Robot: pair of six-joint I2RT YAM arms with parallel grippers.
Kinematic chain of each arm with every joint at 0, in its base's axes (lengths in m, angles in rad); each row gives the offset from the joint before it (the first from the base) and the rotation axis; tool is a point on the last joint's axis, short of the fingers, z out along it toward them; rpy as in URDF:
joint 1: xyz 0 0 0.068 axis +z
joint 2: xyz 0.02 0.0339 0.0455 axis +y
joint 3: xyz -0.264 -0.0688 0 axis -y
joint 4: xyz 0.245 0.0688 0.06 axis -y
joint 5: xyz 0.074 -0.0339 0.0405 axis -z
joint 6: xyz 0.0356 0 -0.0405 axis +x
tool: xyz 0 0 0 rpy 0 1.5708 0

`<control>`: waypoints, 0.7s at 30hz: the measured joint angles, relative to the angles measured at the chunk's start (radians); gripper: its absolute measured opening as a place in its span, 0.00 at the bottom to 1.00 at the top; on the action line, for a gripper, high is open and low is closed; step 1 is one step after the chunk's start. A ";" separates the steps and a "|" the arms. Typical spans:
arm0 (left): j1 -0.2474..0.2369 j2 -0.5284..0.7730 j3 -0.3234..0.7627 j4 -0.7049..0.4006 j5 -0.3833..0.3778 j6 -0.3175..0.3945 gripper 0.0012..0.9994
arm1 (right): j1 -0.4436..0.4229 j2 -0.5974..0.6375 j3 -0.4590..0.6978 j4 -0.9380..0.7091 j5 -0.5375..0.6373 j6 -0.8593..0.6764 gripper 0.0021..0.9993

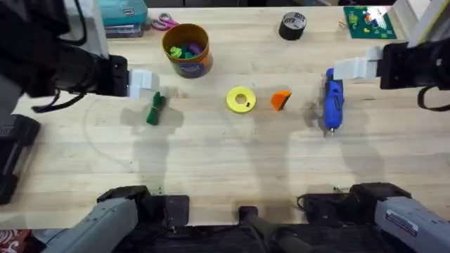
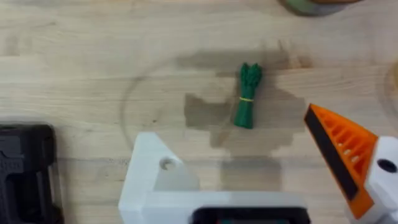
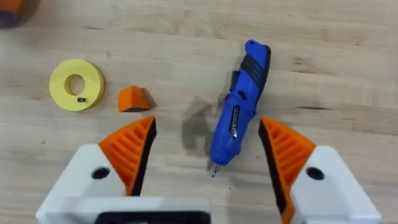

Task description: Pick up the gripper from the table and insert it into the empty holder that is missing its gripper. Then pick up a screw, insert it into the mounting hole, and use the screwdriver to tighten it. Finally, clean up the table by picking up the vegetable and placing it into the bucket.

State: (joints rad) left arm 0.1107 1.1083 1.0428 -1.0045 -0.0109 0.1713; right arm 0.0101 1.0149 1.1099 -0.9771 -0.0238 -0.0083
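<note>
Orange, one wedge-shaped gripper tip (image 1: 280, 100) lies on the table (image 1: 211, 161) beside one yellow ring (image 1: 241, 99), between both arms. Right gripper (image 3: 208, 163) hovers, jaws apart, over one blue screwdriver (image 3: 239, 109). Left gripper (image 2: 249, 168), jaws apart, sits near one green vegetable (image 2: 247, 95).

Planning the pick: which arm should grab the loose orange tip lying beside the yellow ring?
Probably right. The gripper lies near the open right gripper, which has both pads. The left gripper lacks one on its holder and hovers by the vegetable.
</note>
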 joint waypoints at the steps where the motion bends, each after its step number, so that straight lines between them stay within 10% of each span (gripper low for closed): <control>1: 0.003 0.027 0.000 -0.006 0.004 0.011 0.99 | 0.000 0.000 0.000 0.000 0.000 0.000 1.00; 21: -0.033 0.503 0.000 0.064 0.009 0.075 0.93 | 0.000 0.000 0.000 0.000 0.000 0.000 1.00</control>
State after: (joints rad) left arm 0.0772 1.6111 1.0428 -0.9406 -0.0016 0.2462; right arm 0.0101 1.0149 1.1099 -0.9775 -0.0238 -0.0085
